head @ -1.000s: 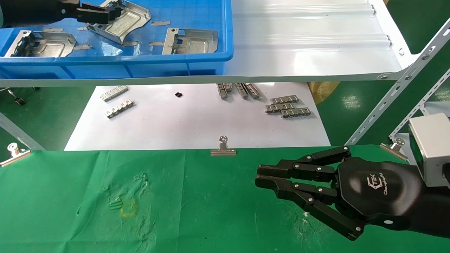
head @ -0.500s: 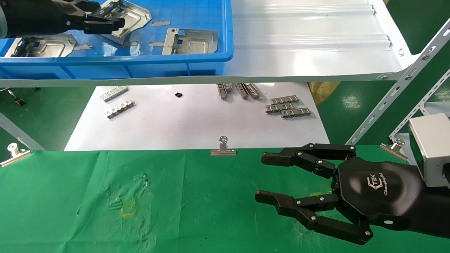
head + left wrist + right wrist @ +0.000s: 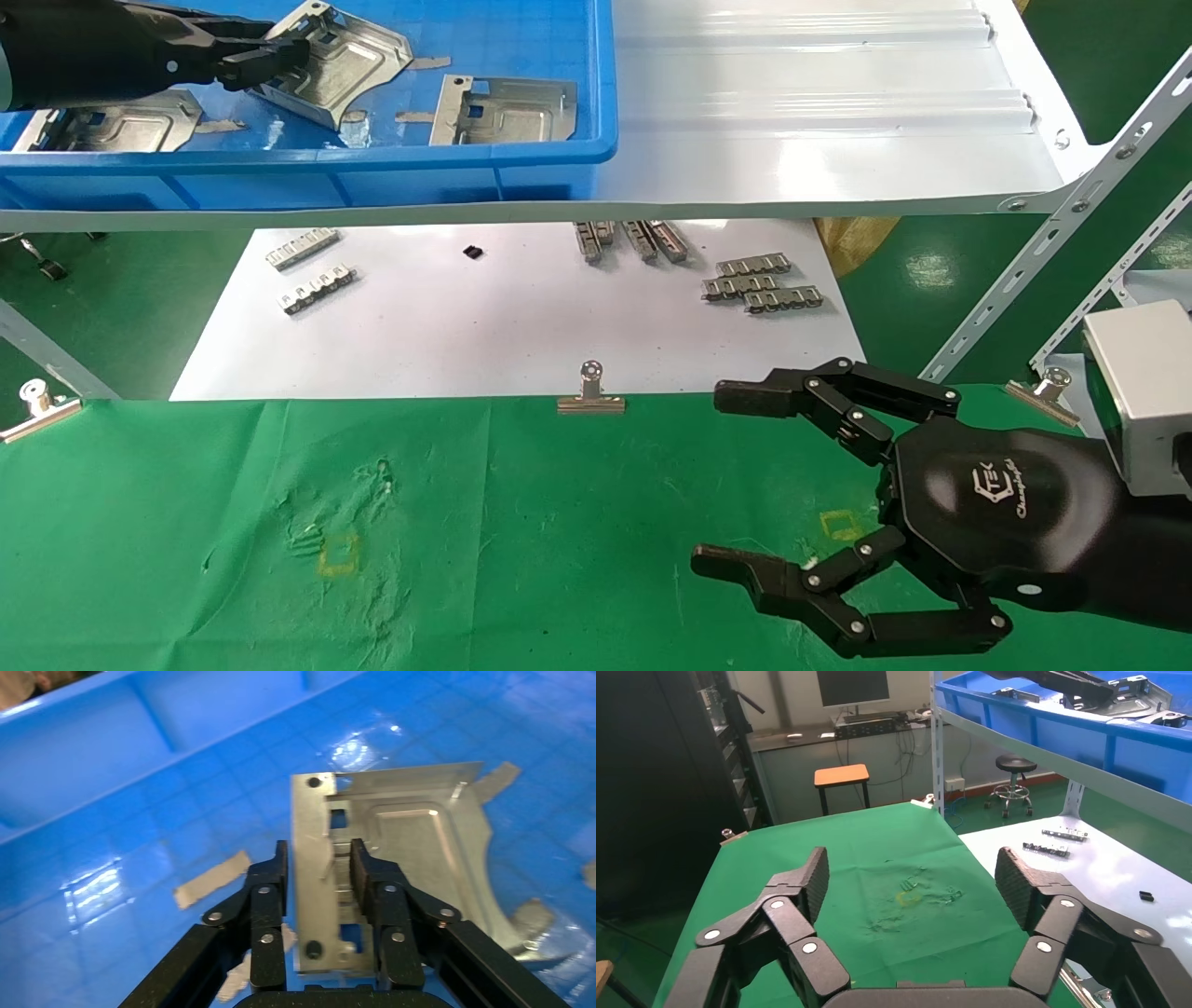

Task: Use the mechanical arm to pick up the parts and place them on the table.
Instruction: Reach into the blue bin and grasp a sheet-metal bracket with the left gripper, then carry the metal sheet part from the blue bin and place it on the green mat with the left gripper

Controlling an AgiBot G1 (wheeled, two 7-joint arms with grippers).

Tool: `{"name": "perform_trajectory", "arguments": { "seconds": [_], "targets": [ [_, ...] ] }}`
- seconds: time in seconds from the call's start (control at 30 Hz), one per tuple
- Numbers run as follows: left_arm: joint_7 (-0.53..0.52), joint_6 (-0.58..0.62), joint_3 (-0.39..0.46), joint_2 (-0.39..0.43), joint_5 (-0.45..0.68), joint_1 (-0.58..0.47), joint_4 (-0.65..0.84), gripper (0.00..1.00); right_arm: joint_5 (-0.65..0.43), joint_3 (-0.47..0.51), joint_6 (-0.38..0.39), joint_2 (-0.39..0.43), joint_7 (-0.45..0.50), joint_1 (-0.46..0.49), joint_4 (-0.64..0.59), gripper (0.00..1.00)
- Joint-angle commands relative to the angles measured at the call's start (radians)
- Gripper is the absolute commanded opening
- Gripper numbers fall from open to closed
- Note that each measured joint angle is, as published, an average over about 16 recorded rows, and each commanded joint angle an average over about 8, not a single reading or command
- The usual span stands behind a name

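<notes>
I have the green-cloth tabletop (image 3: pixel 521 522) across the near side, and the right gripper (image 3: pixel 731 480) hangs over its right end with jaws spread wide and nothing between them. On the white shelf (image 3: pixel 819 121) beyond it, far left, sits the blue bin (image 3: pixel 372 177). My left gripper (image 3: pixel 270 58) reaches into that bin, its jaws closing around the folded edge of a stamped sheet-metal part (image 3: pixel 393 874), which tilts up off the bin floor. Two more parts lie flat in the bin: one (image 3: pixel 507 110) to the right, one (image 3: pixel 116 126) at the left under my arm. A binder clip (image 3: pixel 591 391) grips the cloth's far edge.
</notes>
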Motion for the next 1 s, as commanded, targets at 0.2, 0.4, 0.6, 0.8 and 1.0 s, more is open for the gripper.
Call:
{"name": "perform_trajectory", "arguments": {
  "seconds": [0.2, 0.4, 0.6, 0.8, 1.0],
  "targets": [
    [0.008, -0.023, -0.011, 0.002, -0.016, 0.006, -0.003, 0.00, 0.000, 0.000, 0.000, 0.000, 0.000, 0.000, 0.000, 1.00],
    [0.027, 0.044, -0.051, -0.018, -0.075, 0.003, -0.027, 0.00, 0.000, 0.000, 0.000, 0.000, 0.000, 0.000, 0.000, 1.00],
    [0.076, 0.241, -0.091, -0.059, -0.137, -0.006, -0.074, 0.00, 0.000, 0.000, 0.000, 0.000, 0.000, 0.000, 0.000, 1.00],
    [0.141, 0.520, -0.102, -0.094, -0.168, 0.003, -0.120, 0.00, 0.000, 0.000, 0.000, 0.000, 0.000, 0.000, 0.000, 1.00],
    [0.200, 0.649, -0.090, -0.126, -0.196, 0.042, -0.191, 0.00, 0.000, 0.000, 0.000, 0.000, 0.000, 0.000, 0.000, 1.00]
  ]
}}
